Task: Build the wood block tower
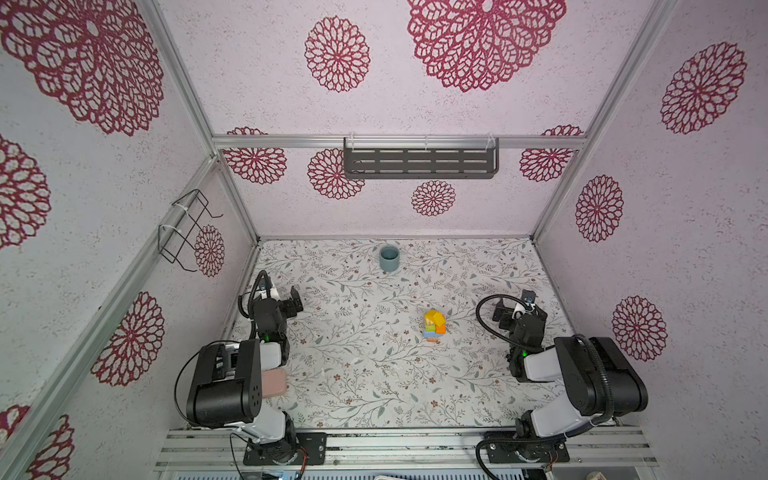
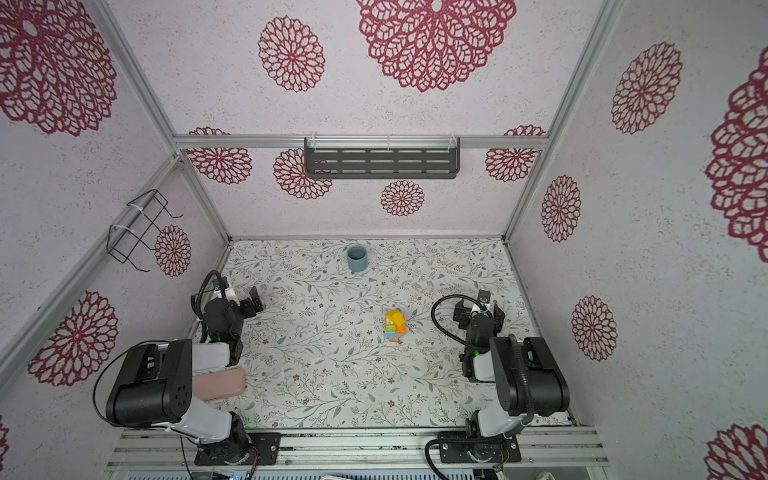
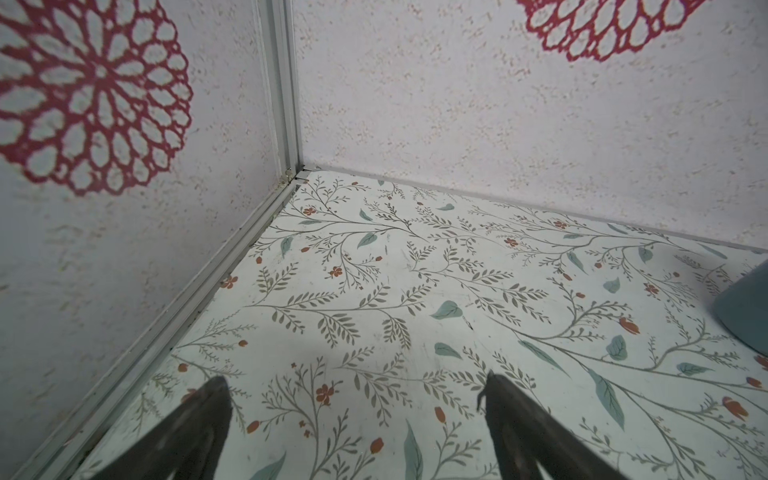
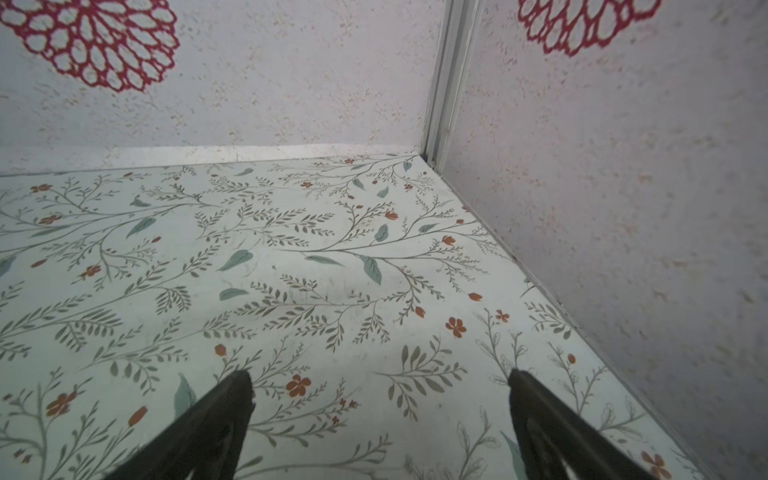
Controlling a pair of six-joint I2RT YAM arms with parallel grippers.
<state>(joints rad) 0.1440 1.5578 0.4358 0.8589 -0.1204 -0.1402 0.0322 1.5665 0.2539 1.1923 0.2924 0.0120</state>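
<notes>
Tower stands on the table, right of centre, yellow wedge on top. Left gripper and right gripper both spread wide, holding nothing, well apart from it.

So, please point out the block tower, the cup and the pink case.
block tower [image 1: 435, 319], in a top view, its yellow top
cup [image 1: 389, 265], in a top view, its outer wall
pink case [image 2: 222, 384], in a top view, its flat face
</notes>
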